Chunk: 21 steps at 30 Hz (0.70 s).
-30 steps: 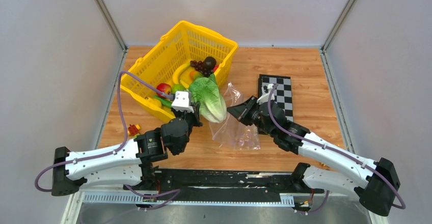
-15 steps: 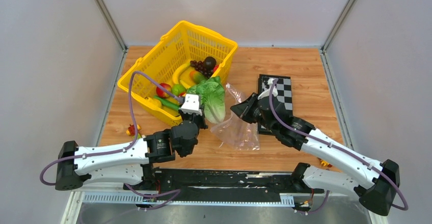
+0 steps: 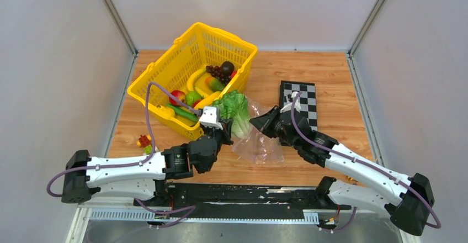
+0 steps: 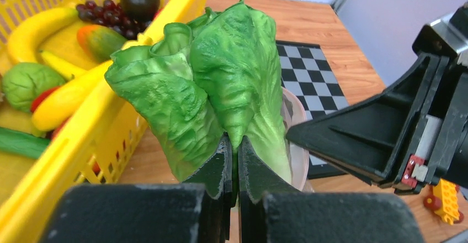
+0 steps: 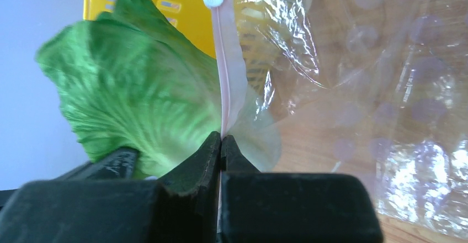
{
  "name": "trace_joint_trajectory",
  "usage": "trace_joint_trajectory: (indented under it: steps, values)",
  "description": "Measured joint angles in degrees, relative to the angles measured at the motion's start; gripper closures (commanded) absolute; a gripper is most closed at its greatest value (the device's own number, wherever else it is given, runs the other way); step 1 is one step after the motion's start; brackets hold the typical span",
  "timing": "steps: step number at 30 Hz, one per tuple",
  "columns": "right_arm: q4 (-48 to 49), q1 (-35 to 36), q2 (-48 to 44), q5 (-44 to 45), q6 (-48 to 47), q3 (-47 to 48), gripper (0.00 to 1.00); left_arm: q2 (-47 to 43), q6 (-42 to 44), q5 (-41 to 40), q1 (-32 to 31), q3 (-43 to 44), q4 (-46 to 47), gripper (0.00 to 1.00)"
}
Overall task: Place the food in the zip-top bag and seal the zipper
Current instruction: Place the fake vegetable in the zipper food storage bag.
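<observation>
My left gripper [image 3: 225, 134] is shut on the leaves of the green lettuce [image 3: 236, 110], also in the left wrist view [image 4: 221, 83], and holds it upright at the mouth of the clear zip-top bag [image 3: 259, 141]. My right gripper [image 3: 258, 122] is shut on the bag's pink zipper strip [image 5: 224, 72] and holds that edge up. In the right wrist view the lettuce [image 5: 132, 105] sits just left of the strip, its lower end behind the bag film. The other food lies in the yellow basket [image 3: 165, 69]: bananas [image 3: 194, 80], grapes [image 3: 217, 72], a red fruit [image 3: 177, 96], a cucumber [image 3: 180, 112].
A small chessboard [image 3: 302, 104] lies right of the bag, partly under my right arm. Small toy blocks [image 3: 144, 142] sit at the left near my left arm, another [image 3: 351, 177] beside my right arm. Walls close the table on three sides.
My left gripper has carried the lettuce to the right and nearer, from over the basket's corner to the bag's mouth. My right gripper keeps its hold on the zipper strip, barely shifted.
</observation>
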Motion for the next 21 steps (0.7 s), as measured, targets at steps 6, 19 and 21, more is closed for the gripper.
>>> trace_joint_trajectory:
  steps: [6, 19, 21]
  values:
    - [1.88, 0.00, -0.24, 0.00, 1.22, -0.39, 1.00, 3.28, -1.68, 0.42, -2.47, -1.92, 0.96, 1.00]
    - [4.39, -0.83, -2.49, -0.07, 3.61, -3.04, 1.00, 2.45, 2.54, 3.28, -4.52, -3.41, 3.72, 0.45]
    - [5.01, -1.40, -2.95, -0.22, 4.28, -4.37, 1.00, 1.84, 3.17, 3.89, -4.55, -3.48, 3.52, 0.44]
